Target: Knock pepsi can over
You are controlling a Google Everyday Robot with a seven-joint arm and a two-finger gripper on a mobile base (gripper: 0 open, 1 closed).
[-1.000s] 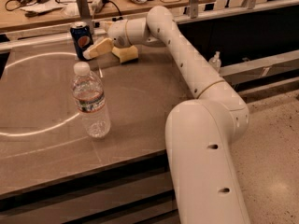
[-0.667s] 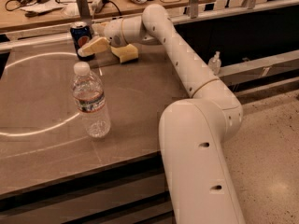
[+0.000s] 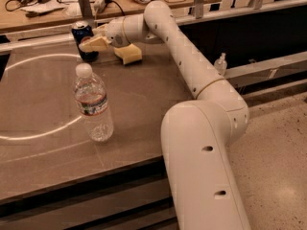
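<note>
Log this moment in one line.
claw: closing, beside pepsi can | pepsi can: upright, not knocked over | water bottle: upright, near front

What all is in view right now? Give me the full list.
pepsi can: one, dark blue with a silver top, standing at the table's far left.
water bottle: one, clear with a white cap, upright nearer the front, apart from the can.
table: one, grey-brown, with a pale ring marked on its left half.
small bottle: one, clear, on the rail right of the table.
workbench: one, wooden, behind the table, carrying cables and clutter.
arm: one, white, reaching from the front right across the table.
end effector: one, yellowish fingers closing, at the can's right side, with one finger against the can.
</note>
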